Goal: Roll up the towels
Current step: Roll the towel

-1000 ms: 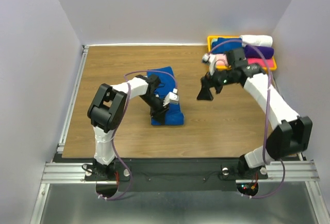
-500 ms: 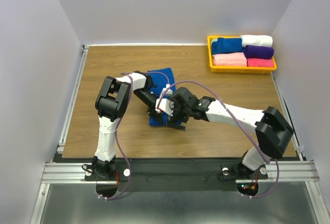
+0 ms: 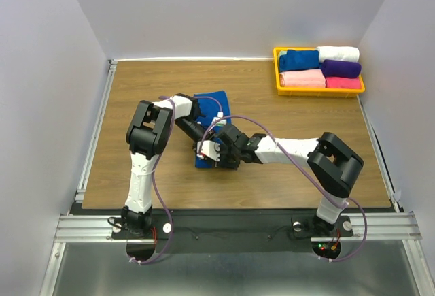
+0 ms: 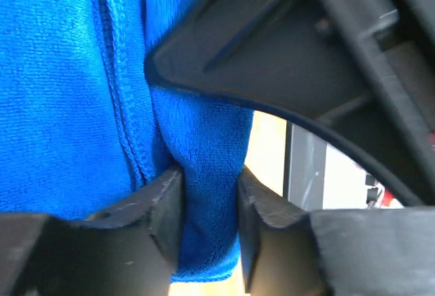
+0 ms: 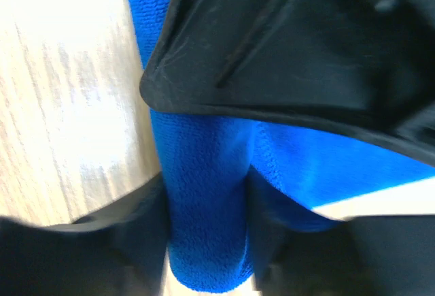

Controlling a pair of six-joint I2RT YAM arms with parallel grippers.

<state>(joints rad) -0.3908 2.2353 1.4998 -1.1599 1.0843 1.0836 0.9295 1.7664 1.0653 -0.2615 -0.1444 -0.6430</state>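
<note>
A second ago the right arm hung over by the yellow tray in the upper right of the overhead frame, its jaws wide apart. It has since swept across to the middle of the worktop and come down on the near end of the blue towel, which lies as a narrow strip just left of centre with its far end flat and uncovered. The right wrist view is blurred, but it shows the right gripper with a finger pressed to each side of a raised fold of blue cloth, so it appears clamped on the towel and no longer open. The left gripper has stayed at that same end throughout. Its wrist view shows both fingers pinching a thick ridge of the towel, with a stitched hem running beside it. Both grippers therefore now hold the same end, close together, which looks like the start of the roll: the end is gathered and ready to be turned over towards the far end. The rolled blue towel already sits in the tray among pink, white and purple ones, so this strip seems to be the one left to do.
</note>
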